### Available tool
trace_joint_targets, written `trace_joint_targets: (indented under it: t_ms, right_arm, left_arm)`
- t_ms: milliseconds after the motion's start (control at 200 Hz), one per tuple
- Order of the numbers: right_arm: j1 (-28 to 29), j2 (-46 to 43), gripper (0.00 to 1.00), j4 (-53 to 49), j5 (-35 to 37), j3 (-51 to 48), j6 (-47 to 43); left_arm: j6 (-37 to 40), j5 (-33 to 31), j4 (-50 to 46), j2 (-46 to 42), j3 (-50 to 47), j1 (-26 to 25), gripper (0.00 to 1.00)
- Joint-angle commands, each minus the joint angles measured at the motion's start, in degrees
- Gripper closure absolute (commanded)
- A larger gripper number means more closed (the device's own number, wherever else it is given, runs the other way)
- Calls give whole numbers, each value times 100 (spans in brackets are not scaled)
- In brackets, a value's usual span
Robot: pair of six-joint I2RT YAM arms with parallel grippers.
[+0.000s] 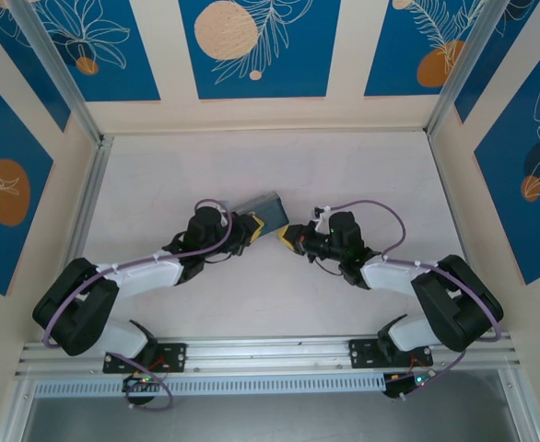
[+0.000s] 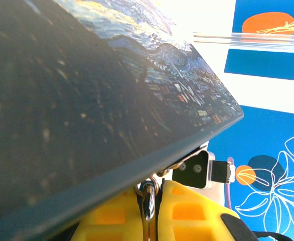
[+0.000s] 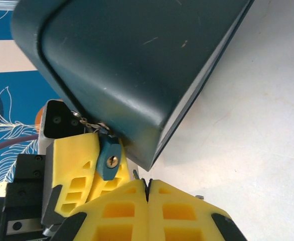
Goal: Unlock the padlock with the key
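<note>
The small teal padlock (image 3: 108,159), brass keyhole facing my right wrist camera, hangs at the corner of the blue starry-night tin (image 3: 137,60). My left gripper (image 2: 157,188) is shut on the padlock; its shiny shackle (image 2: 148,201) shows between the yellow fingers (image 3: 74,165), under the tilted tin (image 2: 87,90). My right gripper (image 3: 147,183) is shut on the key, whose thin metal tip (image 3: 136,173) pokes out a short way below and to the right of the keyhole, not touching it. From above, the left gripper (image 1: 248,230) and the right gripper (image 1: 291,236) face each other across a small gap at the tin's lower edge.
The white table (image 1: 344,175) lies open around the tin, bounded by aluminium rails and blue patterned walls. The tin is raised at one end, with bare tabletop (image 3: 257,125) to its right in the right wrist view.
</note>
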Motion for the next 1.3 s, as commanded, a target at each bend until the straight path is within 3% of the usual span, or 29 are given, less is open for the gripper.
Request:
trace_joint_targets:
  t_ms: [0, 1295]
  right_arm:
    - [68, 143, 100, 106, 14, 172, 42]
    - [139, 290, 100, 129, -17, 539, 74]
  left_arm:
    - [140, -5, 392, -131, 32, 50, 100]
    - [183, 60, 379, -78, 57, 42, 100]
